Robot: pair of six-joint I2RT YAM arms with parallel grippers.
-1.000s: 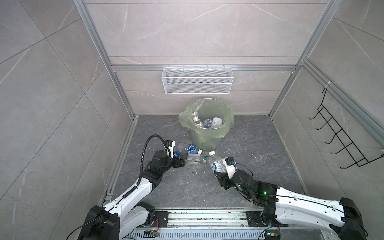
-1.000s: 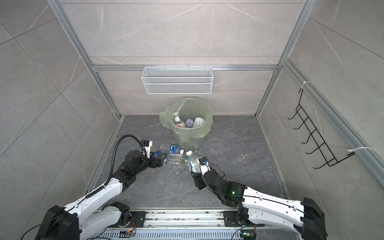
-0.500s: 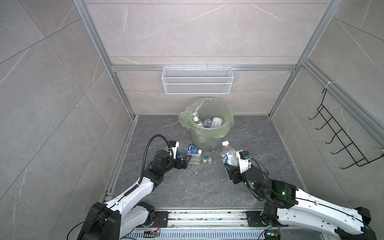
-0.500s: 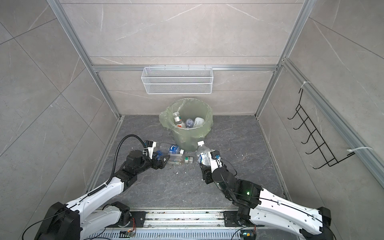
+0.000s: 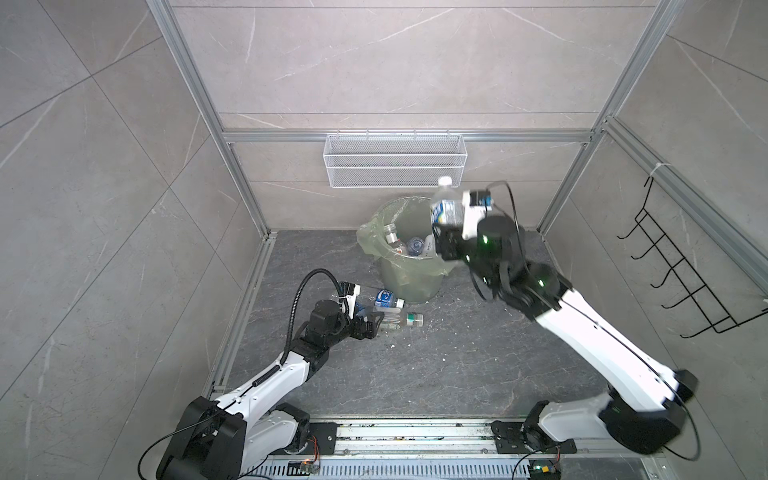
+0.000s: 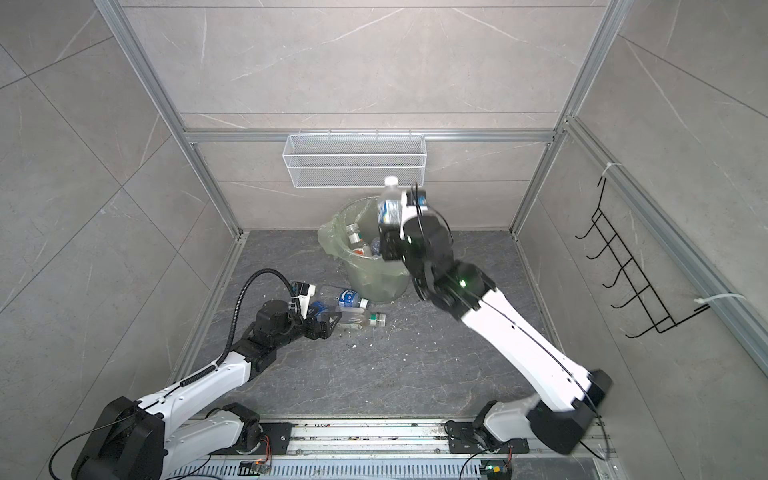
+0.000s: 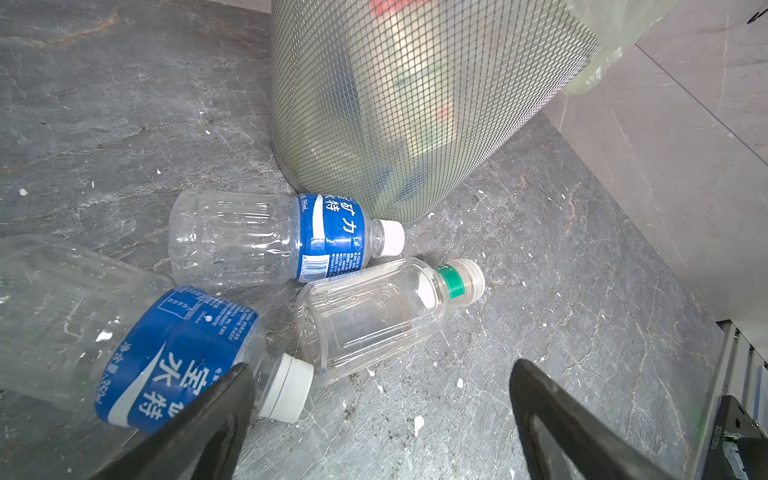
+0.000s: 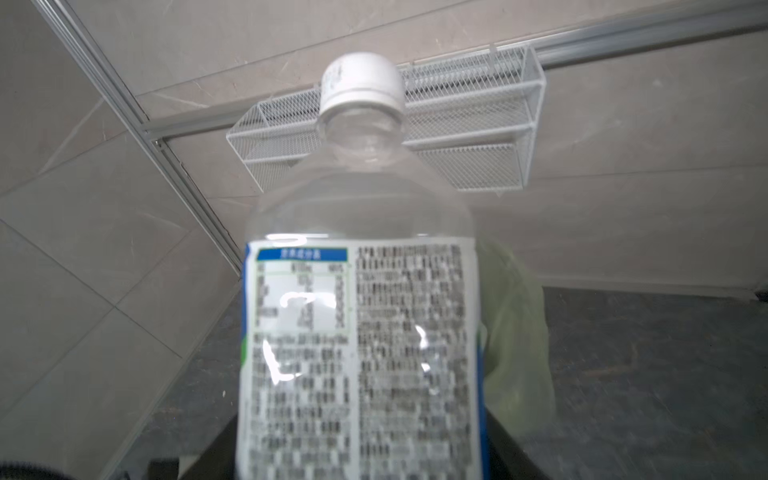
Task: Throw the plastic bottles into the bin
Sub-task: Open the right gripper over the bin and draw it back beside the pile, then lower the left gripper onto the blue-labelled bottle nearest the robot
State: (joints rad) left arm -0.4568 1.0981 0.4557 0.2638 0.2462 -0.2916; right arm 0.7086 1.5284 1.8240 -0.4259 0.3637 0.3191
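Bottle, white-capped, stood upright with its base between the right gripper's fingers; whether they clamped it could not be told. It hung above the bin's rim, and more bottles lay inside. The left gripper gaped wide and held nothing, low over the floor. Just past its fingers lay three bottles in a touching cluster by the bin's base: a large blue-labelled one, a smaller blue-labelled one and a green-banded one.
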